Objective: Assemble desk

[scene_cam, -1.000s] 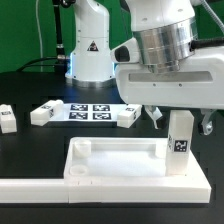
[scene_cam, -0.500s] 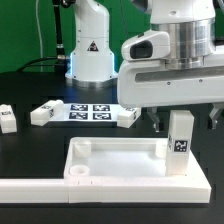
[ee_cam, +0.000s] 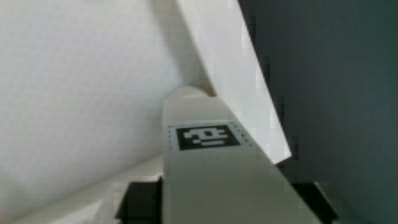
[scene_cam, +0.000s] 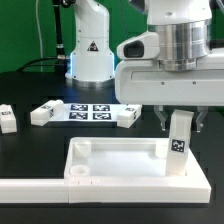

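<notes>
Pincer (ee_cam: 222, 205) tips cropped (wrist view), leg (ee_cam: 205, 150) v. blurry

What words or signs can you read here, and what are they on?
No words or numbers can be read.
Black triangle sign on the white robot base: too small to read.
Black-and-white square tags on the upright leg and the marker board: patterns, no letters.

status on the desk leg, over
gripper straddles upright leg, contact unclear. leg in desk top's corner, exterior view's right. three loose legs beyond, nothing blocking.

Robotics lab (tagged marker board (scene_cam: 88, 112))
</notes>
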`<state>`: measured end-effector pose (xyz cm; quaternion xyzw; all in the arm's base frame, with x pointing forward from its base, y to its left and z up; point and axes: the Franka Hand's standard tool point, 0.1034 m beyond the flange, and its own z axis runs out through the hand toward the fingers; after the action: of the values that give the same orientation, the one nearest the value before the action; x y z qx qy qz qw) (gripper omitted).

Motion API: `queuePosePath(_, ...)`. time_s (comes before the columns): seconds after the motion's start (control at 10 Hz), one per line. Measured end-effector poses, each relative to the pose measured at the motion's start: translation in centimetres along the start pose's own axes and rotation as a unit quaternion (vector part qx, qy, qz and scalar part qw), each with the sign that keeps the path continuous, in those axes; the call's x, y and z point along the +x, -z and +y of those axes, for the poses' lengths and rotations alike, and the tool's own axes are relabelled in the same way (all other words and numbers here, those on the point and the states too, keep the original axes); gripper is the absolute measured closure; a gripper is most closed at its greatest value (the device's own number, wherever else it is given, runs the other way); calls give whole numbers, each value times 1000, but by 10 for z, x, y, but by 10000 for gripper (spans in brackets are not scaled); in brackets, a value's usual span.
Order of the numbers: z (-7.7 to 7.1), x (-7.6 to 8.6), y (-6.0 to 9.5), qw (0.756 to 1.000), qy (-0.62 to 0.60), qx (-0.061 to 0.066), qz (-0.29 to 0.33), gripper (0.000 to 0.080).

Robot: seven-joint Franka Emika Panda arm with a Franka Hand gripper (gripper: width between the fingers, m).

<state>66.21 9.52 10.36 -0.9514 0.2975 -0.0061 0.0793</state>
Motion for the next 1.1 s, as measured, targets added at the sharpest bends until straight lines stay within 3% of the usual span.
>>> queuePosePath(0.1, 2, 1, 0, 998, -66, 6, 0, 496)
queuePosePath(0.4, 3, 0, -1, 951, -304, 49, -22, 496)
queuePosePath(0.5, 3, 0, 0, 938, -341, 55, -31, 496)
queuePosePath(0.7, -1, -2, 0, 916, -396, 54, -35, 496)
queuePosePath(0.8, -1, -2, -1, 915, -397, 54, -35, 423)
queuePosePath(0.9, -1, -2, -1, 916, -396, 54, -35, 423)
queuePosePath(1.0, 0, -2, -1, 929, -366, 53, -32, 285)
queuePosePath(1.1, 0, 1, -3, 957, -285, 54, -26, 176)
